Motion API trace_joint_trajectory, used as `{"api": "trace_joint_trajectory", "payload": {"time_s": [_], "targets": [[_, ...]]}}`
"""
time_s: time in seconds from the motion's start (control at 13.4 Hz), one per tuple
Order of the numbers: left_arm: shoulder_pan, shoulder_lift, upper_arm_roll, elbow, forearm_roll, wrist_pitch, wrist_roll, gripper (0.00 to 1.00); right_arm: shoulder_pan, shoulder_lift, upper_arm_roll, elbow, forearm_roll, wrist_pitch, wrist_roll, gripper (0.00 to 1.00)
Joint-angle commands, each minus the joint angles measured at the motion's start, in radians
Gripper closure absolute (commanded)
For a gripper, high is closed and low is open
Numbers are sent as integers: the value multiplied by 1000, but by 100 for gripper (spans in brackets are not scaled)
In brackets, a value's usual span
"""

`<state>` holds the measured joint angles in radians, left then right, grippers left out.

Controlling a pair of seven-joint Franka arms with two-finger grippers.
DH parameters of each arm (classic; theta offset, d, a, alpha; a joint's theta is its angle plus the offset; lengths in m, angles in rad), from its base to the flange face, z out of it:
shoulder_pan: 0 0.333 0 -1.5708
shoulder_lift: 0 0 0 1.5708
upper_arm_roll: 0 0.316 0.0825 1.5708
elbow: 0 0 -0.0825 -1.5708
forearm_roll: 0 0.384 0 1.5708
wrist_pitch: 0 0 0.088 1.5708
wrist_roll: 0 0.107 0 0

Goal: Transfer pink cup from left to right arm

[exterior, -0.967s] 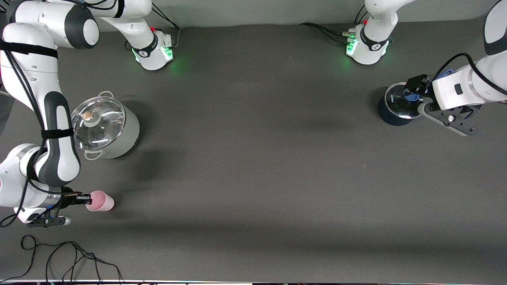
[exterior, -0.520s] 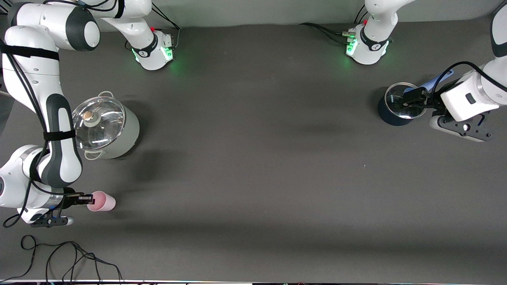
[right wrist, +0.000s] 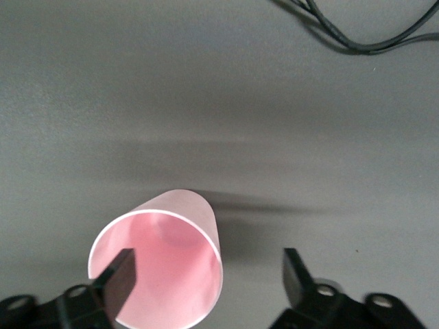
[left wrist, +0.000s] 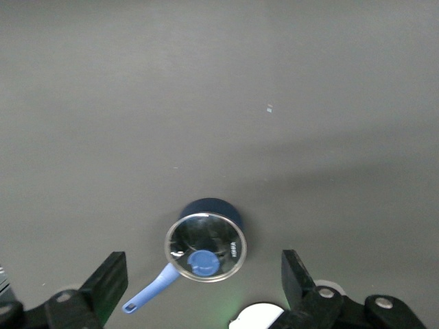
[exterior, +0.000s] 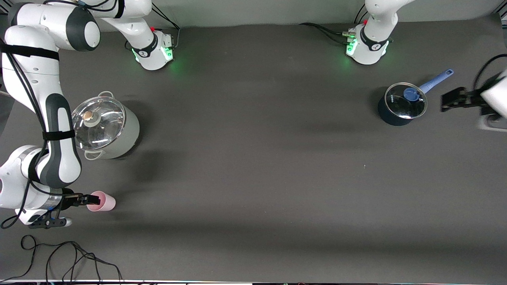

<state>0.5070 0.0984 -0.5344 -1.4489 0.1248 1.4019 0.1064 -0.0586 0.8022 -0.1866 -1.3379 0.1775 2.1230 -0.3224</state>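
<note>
The pink cup [exterior: 103, 202] [right wrist: 164, 267] stands upright on the table at the right arm's end, nearer the front camera than the big lidded pot. My right gripper [exterior: 88, 199] [right wrist: 207, 269] is open at the cup's rim. One finger [right wrist: 122, 274] sits over the cup's mouth and the other finger [right wrist: 295, 274] stands well clear of its wall, so nothing is gripped. My left gripper [exterior: 451, 101] [left wrist: 202, 271] is open and empty in the air at the left arm's end of the table, beside the dark blue saucepan.
A dark blue saucepan [exterior: 400, 107] [left wrist: 206, 236] with a glass lid and a light blue handle sits at the left arm's end. A large grey-green pot [exterior: 105, 128] with a glass lid stands by the right arm. Black cables [exterior: 71, 257] [right wrist: 357, 34] lie near the front edge.
The right gripper's fingers have spread apart and let go of the pink cup. The left gripper has drawn away from over the saucepan toward the table's end.
</note>
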Motion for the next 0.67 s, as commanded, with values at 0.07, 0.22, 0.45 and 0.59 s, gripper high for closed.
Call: {"api": "trace_joint_trajectory", "payload": {"time_s": [0.07,0.22,0.45,0.59], "targets": [[-8,29,5,85,52,-101,135,0,16,-67,-7,6,10,-84,8,1],[-18,33,-2,87,70,-86,217,0,16,-160,-10,2,7,-202,9,1],[-25,96,-2,85,78,-104,220,0,17,-302,-19,-6,4,-384,23,0],[-27,101,-1,85,73,-106,202,0,25,-391,-16,-33,-35,-452,75,0]]}}
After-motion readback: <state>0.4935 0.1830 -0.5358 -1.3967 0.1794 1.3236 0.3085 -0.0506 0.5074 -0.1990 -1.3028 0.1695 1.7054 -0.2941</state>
